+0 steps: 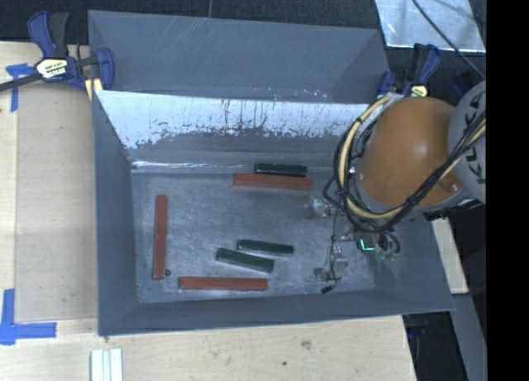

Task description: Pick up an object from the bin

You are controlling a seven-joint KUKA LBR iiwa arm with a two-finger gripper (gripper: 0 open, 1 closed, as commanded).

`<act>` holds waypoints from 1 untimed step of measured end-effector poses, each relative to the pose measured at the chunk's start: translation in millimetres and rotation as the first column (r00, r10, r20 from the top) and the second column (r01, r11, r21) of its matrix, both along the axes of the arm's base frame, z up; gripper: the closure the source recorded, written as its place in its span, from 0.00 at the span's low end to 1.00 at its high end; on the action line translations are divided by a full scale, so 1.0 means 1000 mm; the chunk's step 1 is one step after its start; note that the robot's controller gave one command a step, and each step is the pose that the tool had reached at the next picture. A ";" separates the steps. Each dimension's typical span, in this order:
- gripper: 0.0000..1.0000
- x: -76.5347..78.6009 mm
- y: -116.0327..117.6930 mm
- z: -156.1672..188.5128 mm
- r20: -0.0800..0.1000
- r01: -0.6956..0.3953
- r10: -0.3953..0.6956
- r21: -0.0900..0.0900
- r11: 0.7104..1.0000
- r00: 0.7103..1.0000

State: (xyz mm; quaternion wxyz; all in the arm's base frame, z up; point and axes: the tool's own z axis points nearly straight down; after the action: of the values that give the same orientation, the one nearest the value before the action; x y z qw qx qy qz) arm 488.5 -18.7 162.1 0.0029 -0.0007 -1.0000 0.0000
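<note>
My gripper (333,269) hangs low over the right end of the bin floor, close to the front wall, with no thing seen in it. The nearest things lie to its left: a dark green bar (265,247) and a second dark green bar (245,260), slightly tilted, just below it. A red-brown bar (223,283) lies along the front wall, left of the gripper.
Near the back wall lie a red-brown bar (273,181) and a dark green bar (281,170) side by side. Another red-brown bar (159,236) lies lengthwise by the left wall. The arm's orange dome and cables cover the bin's right side.
</note>
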 end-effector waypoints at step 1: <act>0.00 0.042 0.100 -0.093 0.004 -0.060 0.060 0.001 0.998 0.998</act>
State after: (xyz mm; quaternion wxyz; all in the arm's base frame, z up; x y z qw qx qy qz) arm 530.3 81.3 68.7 0.0007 0.0293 -0.9996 -0.0005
